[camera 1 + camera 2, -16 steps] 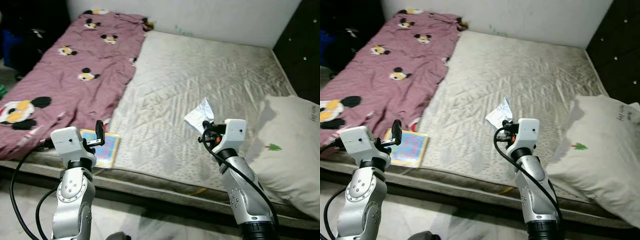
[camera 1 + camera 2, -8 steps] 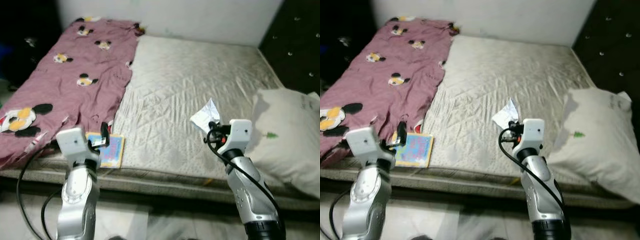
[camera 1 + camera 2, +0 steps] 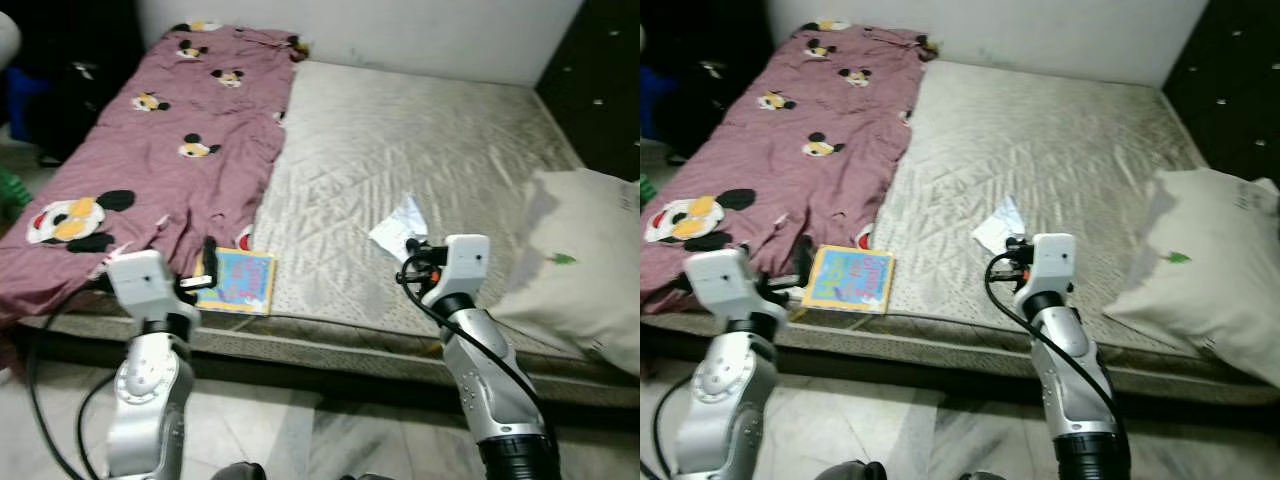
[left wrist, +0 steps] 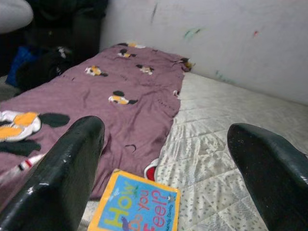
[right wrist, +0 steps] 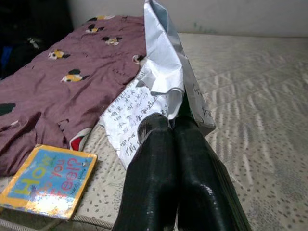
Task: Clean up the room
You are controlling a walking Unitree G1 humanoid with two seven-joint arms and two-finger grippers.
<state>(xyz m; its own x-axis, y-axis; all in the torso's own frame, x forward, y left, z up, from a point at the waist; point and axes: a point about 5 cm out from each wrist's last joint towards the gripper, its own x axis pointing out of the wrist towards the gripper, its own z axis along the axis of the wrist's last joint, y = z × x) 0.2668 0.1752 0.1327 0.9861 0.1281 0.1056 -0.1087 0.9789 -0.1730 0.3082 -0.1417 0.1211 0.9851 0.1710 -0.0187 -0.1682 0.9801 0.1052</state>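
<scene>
The right gripper (image 5: 175,144) is pinching a crumpled sheet of paper (image 5: 161,91) with its two black fingers pressed together, the sheet standing up out of the fingertips with lines of handwriting showing on its lower half. In the head views this gripper (image 3: 408,247) is hovering over the near edge of the mattress (image 3: 430,150), roughly midway along it, with the paper (image 3: 398,228) sticking up just beyond its wrist.

The left gripper (image 3: 205,262) is holding nothing, its fingers (image 4: 67,178) spread wide apart. It is hanging at the near edge of the mattress toward the left corner, pointing across the bed.

A colourful children's book (image 3: 237,281) is lying flat just beyond and beside the left gripper, resting on the near edge of the mattress where the bare quilting is meeting the blanket. Its cover is reading "How do you feel?" in the left wrist view (image 4: 135,208).

A maroon blanket (image 3: 160,150) printed with cartoon mice is covering the left side of the mattress from the near edge back to the far left corner. A white pillow (image 3: 585,265) is overhanging the right edge, well apart from the paper. Beyond the far edge a pale wall (image 3: 400,30) is standing.
</scene>
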